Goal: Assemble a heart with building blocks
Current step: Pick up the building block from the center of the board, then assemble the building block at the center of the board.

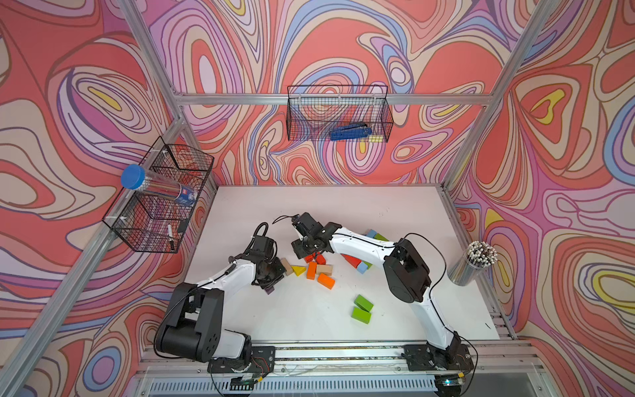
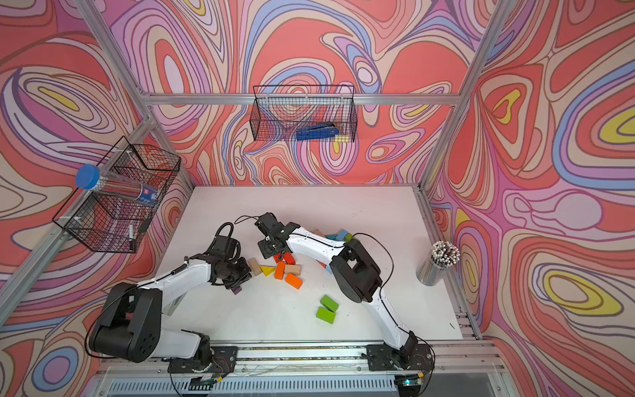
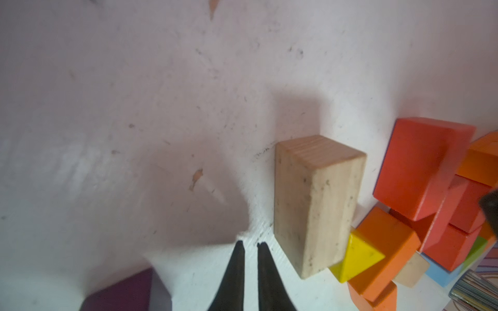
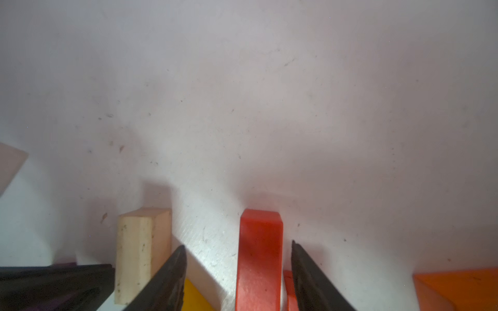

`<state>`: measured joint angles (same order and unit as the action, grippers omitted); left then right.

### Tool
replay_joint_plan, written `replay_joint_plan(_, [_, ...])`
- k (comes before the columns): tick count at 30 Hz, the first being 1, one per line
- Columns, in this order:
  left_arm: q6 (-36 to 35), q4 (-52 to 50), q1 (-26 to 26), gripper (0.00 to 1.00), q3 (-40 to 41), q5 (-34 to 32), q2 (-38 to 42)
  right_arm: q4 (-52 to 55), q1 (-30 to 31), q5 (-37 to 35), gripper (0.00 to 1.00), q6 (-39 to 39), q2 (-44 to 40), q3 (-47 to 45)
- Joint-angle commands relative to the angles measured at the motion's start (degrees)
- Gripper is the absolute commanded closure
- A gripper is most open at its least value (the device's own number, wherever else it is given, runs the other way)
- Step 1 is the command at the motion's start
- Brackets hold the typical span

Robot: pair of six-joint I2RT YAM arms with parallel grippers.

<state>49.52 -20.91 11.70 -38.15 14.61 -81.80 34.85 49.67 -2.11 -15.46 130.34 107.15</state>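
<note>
The building blocks lie mid-table in both top views. A plain wood brick (image 1: 287, 266), a yellow wedge (image 1: 298, 270), orange bricks (image 1: 311, 269) and red bricks (image 1: 318, 258) form a cluster. Two green bricks (image 1: 363, 302) sit nearer the front. My right gripper (image 4: 238, 244) is open and straddles a red brick (image 4: 258, 255), with a gap on each side. My left gripper (image 3: 250, 243) is nearly shut, with only a slit between its fingers, and empty. It sits beside the wood brick (image 3: 315, 204), and a purple cube (image 3: 121, 293) is close by.
More blocks (image 1: 371, 233) lie partly hidden behind my right arm. A cup of white-tipped sticks stands at the table's right edge. Wire baskets hang on the back wall (image 1: 338, 113) and the left wall (image 1: 161, 196).
</note>
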Motion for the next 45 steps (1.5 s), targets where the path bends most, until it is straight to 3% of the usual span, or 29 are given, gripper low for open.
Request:
replay_joint_plan(1, [-0.1,1.2,0.3,0.86,-0.9,0.2,-0.8,2.4,-0.3,-1.0,0.38,1.8,1.9,1.1])
replay_joint_plan(6, [0.2,2.1,0.3,0.86,-1.0,0.6,-1.5,2.4,-0.8,-0.3,0.45,2.4,2.8,1.2])
replay_joint_plan(13, [0.7,3.3,0.6,0.86,-1.1,1.1,-2.7,1.8,-1.1,-0.3,0.65,3.7,1.6,-1.2])
replay_joint_plan(18, [0.7,3.4,0.9,0.86,-1.6,1.2,-3.3,0.8,-1.1,0.2,0.7,5.3,-1.2,-5.0])
replay_joint_plan(28, [0.8,3.1,0.9,0.86,-1.8,0.9,-3.3,-0.8,-1.1,2.8,0.72,7.6,-8.3,-15.1])
replay_joint_plan(45, [1.3,2.8,1.0,0.86,-1.6,0.3,-2.8,-3.4,-1.1,15.4,0.7,11.7,-17.9,-27.3])
